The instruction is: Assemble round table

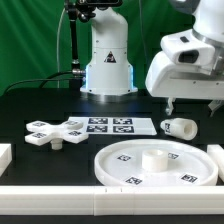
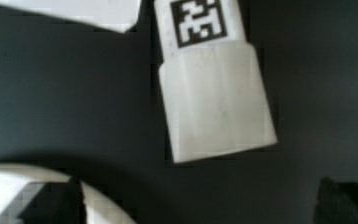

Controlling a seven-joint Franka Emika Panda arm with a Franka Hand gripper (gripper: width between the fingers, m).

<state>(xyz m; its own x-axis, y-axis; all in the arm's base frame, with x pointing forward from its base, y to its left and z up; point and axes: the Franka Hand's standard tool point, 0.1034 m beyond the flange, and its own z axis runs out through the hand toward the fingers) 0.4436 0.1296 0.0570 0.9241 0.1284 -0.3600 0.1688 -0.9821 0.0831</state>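
Round rimmed disc [image 1: 100,165] lies flat at the front of the surface [image 1: 30,105]. Inside it are a raised centre hub [image 1: 155,157] and square tags. Short cylinder [image 1: 180,127] lies on its side just behind the disc, toward the exterior view's right, not touching it. Cross-shaped piece [image 1: 57,133] lies flat at the exterior view's left, beside the marker board [image 1: 110,125]. Tool [image 1: 190,100] hangs over the cylinder, jaws wide apart, gripping nothing. In the wrist view the fingertips [image 2: 43,205] flank a white tagged part [image 2: 211,100]; cannot tell which part.

Bright even light; wrist view soft, perhaps defocused
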